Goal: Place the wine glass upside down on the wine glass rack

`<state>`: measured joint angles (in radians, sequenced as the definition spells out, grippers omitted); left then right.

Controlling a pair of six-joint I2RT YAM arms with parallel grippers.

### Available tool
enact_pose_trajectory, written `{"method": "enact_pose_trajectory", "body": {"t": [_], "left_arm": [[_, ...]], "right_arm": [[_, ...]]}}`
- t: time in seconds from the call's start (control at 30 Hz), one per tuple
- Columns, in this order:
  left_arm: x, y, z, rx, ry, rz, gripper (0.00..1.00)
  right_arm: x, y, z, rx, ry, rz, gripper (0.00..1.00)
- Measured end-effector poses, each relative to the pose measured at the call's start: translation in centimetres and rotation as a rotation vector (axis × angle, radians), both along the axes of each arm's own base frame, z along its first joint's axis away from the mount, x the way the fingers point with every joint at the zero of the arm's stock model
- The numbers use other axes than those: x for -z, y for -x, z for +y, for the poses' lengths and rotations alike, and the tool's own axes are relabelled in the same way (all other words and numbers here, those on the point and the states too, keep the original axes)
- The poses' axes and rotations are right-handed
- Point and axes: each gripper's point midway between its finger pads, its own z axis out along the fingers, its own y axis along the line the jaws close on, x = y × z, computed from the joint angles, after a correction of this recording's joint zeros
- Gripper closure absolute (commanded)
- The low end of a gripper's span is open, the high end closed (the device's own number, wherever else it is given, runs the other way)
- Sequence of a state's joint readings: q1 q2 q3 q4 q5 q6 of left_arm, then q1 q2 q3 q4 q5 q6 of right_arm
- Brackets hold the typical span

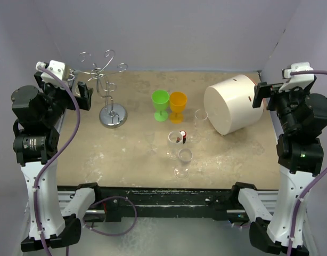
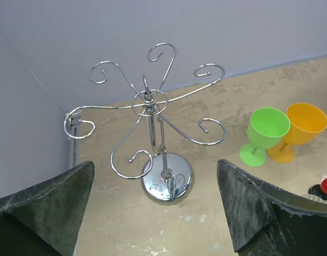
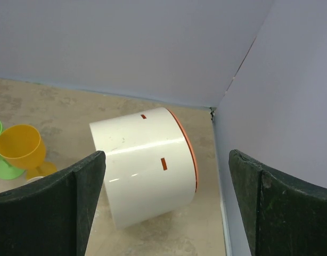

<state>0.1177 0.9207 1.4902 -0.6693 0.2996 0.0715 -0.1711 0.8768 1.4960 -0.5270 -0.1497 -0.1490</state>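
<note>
The wine glass rack (image 1: 112,114) stands at the back left, a silver stand with a round shiny base, a thin post and curled wire arms; nothing hangs on it. It fills the left wrist view (image 2: 167,178). Several clear wine glasses (image 1: 184,157) stand upright mid-table; a small red-capped bottle stands beside them. My left gripper (image 1: 83,97) is open and empty, raised just left of the rack, which shows between its fingers (image 2: 46,208). My right gripper (image 1: 258,96) is open and empty at the back right, above the white cylinder.
A green plastic goblet (image 1: 160,102) and an orange one (image 1: 178,103) stand side by side at the back centre. A big white cylinder (image 1: 231,104) with an orange rim lies on its side at the back right, also in the right wrist view (image 3: 147,165). Grey walls enclose the table.
</note>
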Motion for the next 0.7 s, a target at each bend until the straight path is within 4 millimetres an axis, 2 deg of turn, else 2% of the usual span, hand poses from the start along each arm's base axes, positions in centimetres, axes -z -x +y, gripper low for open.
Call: {"method": "enact_pose_trajectory", "body": {"t": [0.7], "left_arm": [[-0.27, -0.02, 0.47, -0.02, -0.011, 0.001, 0.01]], "right_arm": [[0.71, -0.03, 0.12, -0.027, 0.005, 0.02, 0.0]]}}
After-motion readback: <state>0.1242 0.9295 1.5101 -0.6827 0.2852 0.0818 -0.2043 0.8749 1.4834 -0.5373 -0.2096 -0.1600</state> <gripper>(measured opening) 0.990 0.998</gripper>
